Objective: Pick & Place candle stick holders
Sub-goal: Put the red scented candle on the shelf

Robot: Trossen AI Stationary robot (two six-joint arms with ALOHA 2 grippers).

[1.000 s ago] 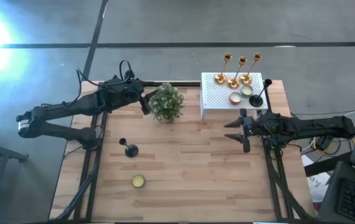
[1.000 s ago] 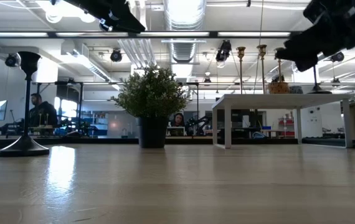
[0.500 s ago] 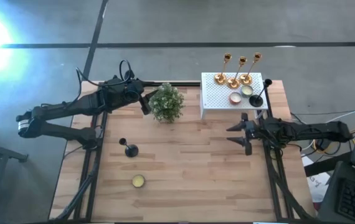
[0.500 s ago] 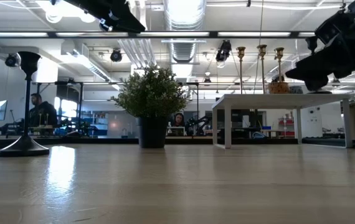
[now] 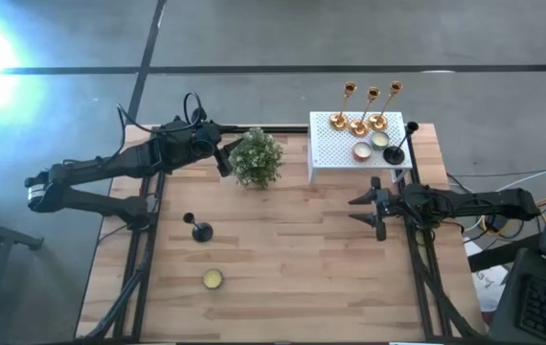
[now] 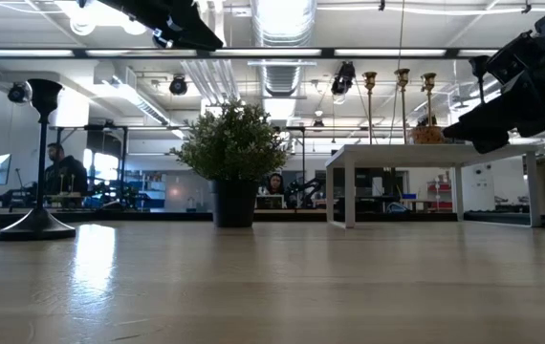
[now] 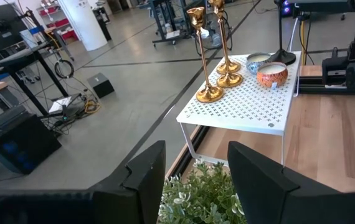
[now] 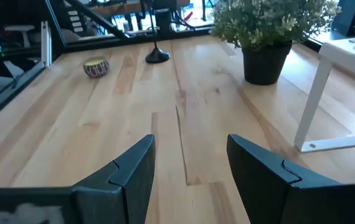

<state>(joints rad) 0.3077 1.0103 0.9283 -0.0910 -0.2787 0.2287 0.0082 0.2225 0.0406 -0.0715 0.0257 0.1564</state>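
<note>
The wooden table (image 5: pixel 283 259) takes up most of what I can see, its planks running between the two dark arms. At its far right corner stands the white perforated box (image 5: pixel 335 153), raised on thin legs like a little shelf. Just left of it sits the bushy green potted plant (image 5: pixel 256 158).

On the shelf, three gold candle stick holders (image 5: pixel 359 123) stand upright in a tight row along the far edge, and one black candle stick holder (image 5: pixel 395 153) stands at the near right corner. Two small candle pots (image 5: pixel 361 149) sit between them. That looks like four of five holders already placed.

The second black holder (image 5: pixel 200 230) is what remains: it stands alone on the left half of the table, well apart from the shelf, with a small yellowish tin (image 5: pixel 213 279) nearer still.

The left gripper (image 7: pixel 193 180) hovers high over the plant, its fingers parted with nothing between them. The right gripper (image 8: pixel 190 165) hangs above the table just near of the shelf, facing across the planks toward the lone black holder, its fingers likewise spread and empty.

My guess is that one arm has yet to fetch that last black holder and carry it to the shelf; neither gripper is close to it now.
</note>
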